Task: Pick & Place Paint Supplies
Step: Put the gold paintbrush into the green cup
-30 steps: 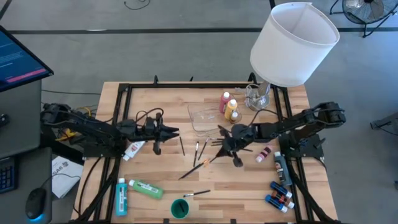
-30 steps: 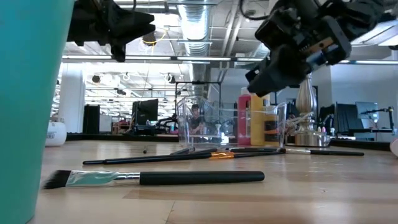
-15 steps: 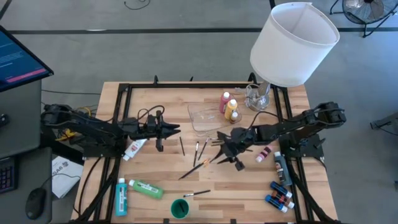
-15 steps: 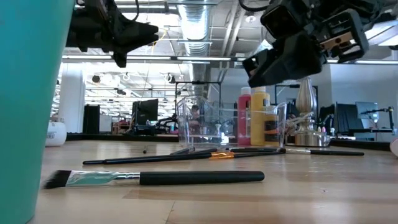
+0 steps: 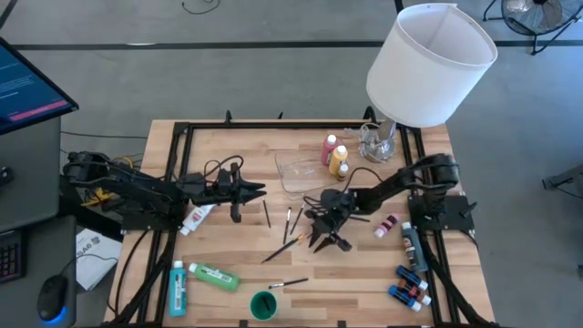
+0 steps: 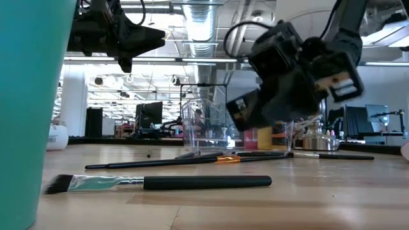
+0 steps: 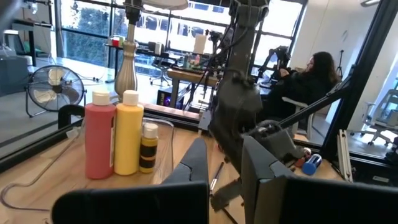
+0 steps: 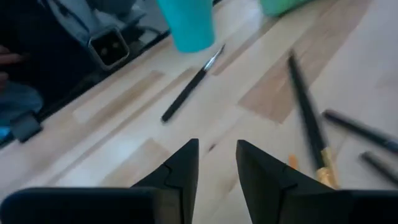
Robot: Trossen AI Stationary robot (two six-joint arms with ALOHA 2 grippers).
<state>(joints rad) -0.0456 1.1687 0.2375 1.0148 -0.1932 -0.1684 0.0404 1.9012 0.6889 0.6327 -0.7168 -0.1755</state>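
Brushes (image 5: 290, 239): thin, dark-handled, scattered mid-table on the wood top. Right gripper (image 5: 321, 234) angled down just above them, fingers (image 8: 180, 168) a narrow gap apart, holding nothing. Left gripper (image 5: 260, 190) hovers level over the table's left half, fingers pressed together, empty. Red bottle (image 7: 99, 140) and yellow bottle (image 7: 129, 137) upright in the clear tray (image 5: 299, 171); labels unreadable.

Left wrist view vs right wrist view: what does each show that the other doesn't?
Left wrist only: the red bottle, yellow bottle and a small dark-banded yellow bottle standing side by side, a lamp base, and a seated person beyond the table. Right wrist only: a teal cup. Shared: the wooden table and thin brushes lying on it.
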